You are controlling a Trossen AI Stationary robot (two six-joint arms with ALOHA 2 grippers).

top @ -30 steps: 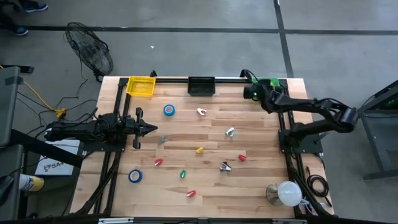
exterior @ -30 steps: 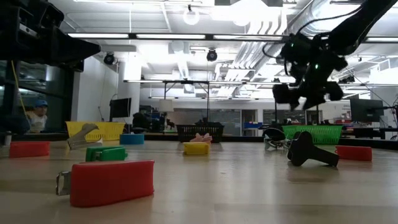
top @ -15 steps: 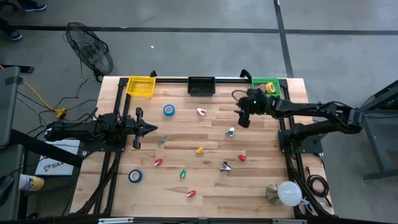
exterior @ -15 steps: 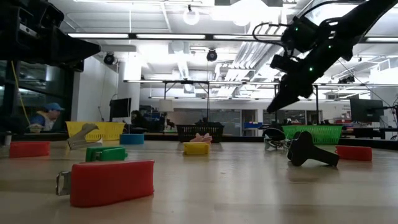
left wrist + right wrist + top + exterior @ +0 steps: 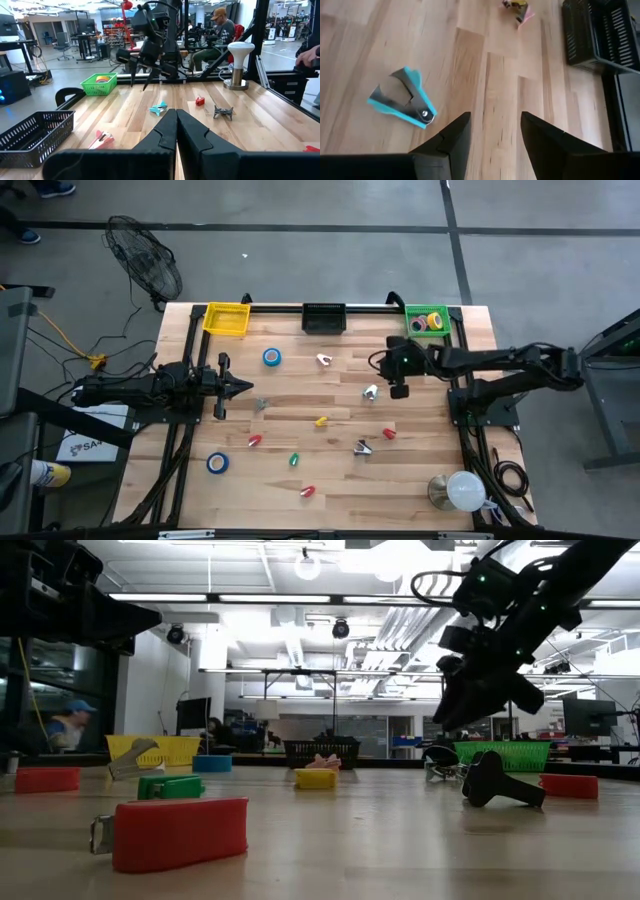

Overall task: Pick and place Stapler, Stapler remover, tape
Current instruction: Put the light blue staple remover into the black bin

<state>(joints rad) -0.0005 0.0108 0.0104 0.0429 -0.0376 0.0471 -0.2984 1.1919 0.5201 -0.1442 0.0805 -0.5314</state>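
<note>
My right gripper [image 5: 398, 388] [image 5: 492, 127] hangs open above the table. Its fingers slant down just to the right of a teal staple remover [image 5: 370, 391] [image 5: 402, 100] that lies flat on the wood, and they touch nothing. My left gripper [image 5: 240, 387] [image 5: 176, 125] is shut and empty and waits level at the left edge. Two blue tape rolls [image 5: 271, 357] [image 5: 217, 463] lie on the table, and more rolls sit in the green basket [image 5: 427, 321]. Small staplers, yellow [image 5: 320, 421], red [image 5: 254, 440] and green [image 5: 294, 460], rest on the boards.
A yellow basket [image 5: 226, 318] and a black basket [image 5: 323, 317] stand along the far edge. More staple removers lie at the far middle [image 5: 323, 360], near my left gripper [image 5: 260, 403] and at the near right [image 5: 362, 446]. A white lamp [image 5: 458, 490] stands at the near right corner.
My right gripper has swung from over the green basket toward the table's near edge. It has rolled about its own axis and tipped down, and now hangs beside the teal staple remover. Its fingers have stayed open.
</note>
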